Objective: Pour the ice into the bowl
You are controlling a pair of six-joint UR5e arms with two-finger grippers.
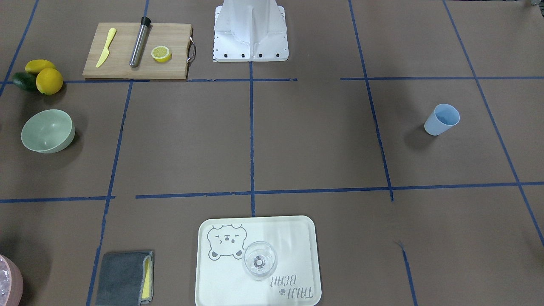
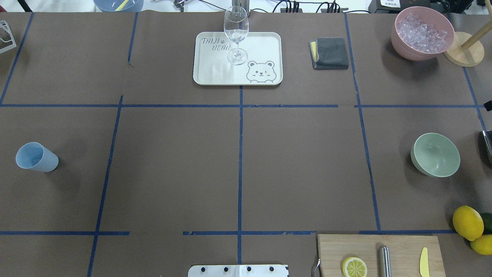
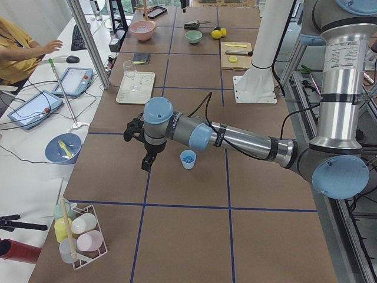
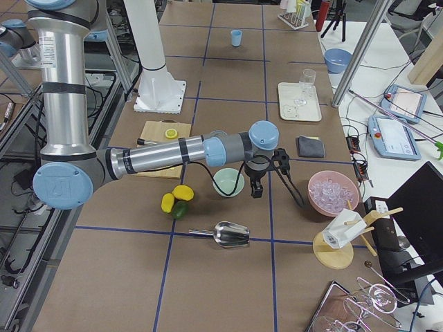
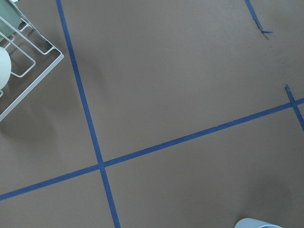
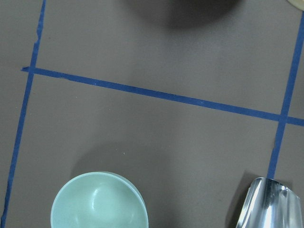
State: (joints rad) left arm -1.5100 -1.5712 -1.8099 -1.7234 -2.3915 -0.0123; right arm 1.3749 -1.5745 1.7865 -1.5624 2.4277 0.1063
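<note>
The ice (image 2: 423, 30) is a heap of clear cubes in a pink container at the table's far right; it also shows in the exterior right view (image 4: 333, 190). The sage-green bowl (image 2: 435, 154) stands empty on the right side, and shows in the front view (image 1: 48, 130) and the right wrist view (image 6: 99, 202). My right gripper (image 4: 251, 180) hangs above the table between the bowl (image 4: 228, 182) and the pink container; it is open. My left gripper (image 3: 135, 148) hovers beside the blue cup (image 3: 188, 159); it is open.
A metal scoop (image 4: 232, 235) lies near the bowl. A wine glass (image 2: 236, 34) stands on a cream tray (image 2: 265, 46). A grey cloth (image 2: 330, 53), a cutting board (image 1: 123, 55) with a lemon half, knife and metal tube, whole lemons (image 2: 467, 222) and a wooden stand (image 2: 463, 54) lie around.
</note>
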